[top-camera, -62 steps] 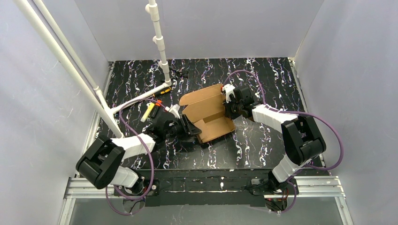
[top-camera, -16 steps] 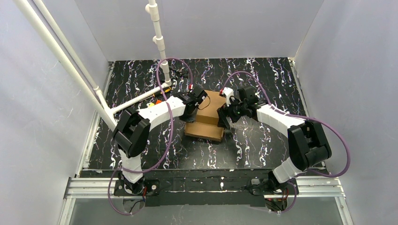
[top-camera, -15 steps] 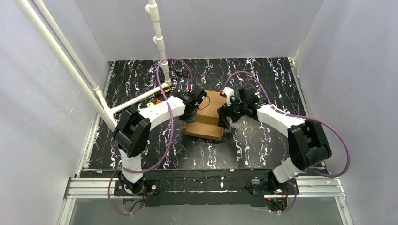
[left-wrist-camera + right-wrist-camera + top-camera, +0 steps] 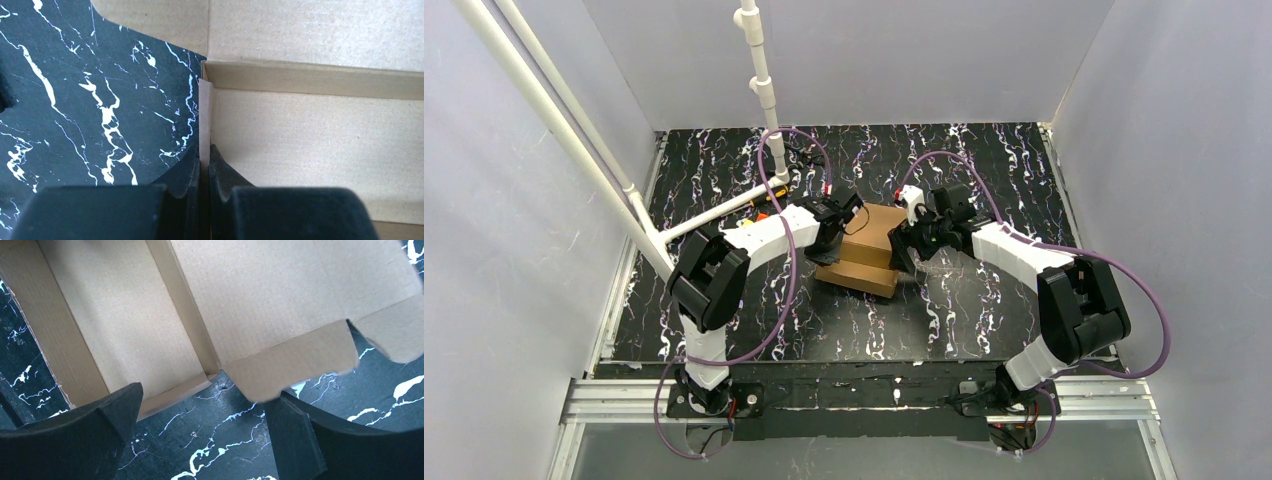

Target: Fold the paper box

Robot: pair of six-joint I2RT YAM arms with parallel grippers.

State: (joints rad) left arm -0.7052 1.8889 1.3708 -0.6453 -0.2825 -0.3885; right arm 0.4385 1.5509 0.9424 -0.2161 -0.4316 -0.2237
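The paper box [image 4: 871, 250] sits partly folded on the black marbled table [image 4: 1004, 160], just to the near right of the white pipe stand [image 4: 774, 178]. The left gripper [image 4: 205, 156], on the box's side facing that stand, is pinched tight on a thin upright wall. The right gripper [image 4: 204, 395], at the side away from the stand, has its fingers spread wide, holding nothing.

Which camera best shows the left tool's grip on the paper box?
Left wrist: the left tool is shut on the paper box side wall, close up. Top external shows it small at the box's left edge; right wrist misses it.
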